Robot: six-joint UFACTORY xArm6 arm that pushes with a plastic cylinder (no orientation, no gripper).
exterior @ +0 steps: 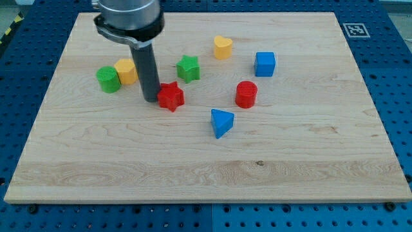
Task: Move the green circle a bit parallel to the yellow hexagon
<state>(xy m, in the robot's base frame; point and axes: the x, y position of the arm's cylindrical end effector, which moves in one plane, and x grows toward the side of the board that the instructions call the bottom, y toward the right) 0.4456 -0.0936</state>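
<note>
The green circle (108,79) is a short cylinder at the board's left. The yellow hexagon (127,71) stands right beside it on its right, touching or nearly touching. My tip (151,99) is the lower end of the dark rod, down on the board. It is to the right of and slightly below both blocks, about a block's width from the hexagon. It stands against the left side of the red star (170,96).
A green star (188,68), a yellow heart (223,47) and a blue cube (264,64) lie across the upper middle. A red cylinder (246,94) and a blue triangle (221,122) sit right of centre. The wooden board (206,174) rests on a blue perforated table.
</note>
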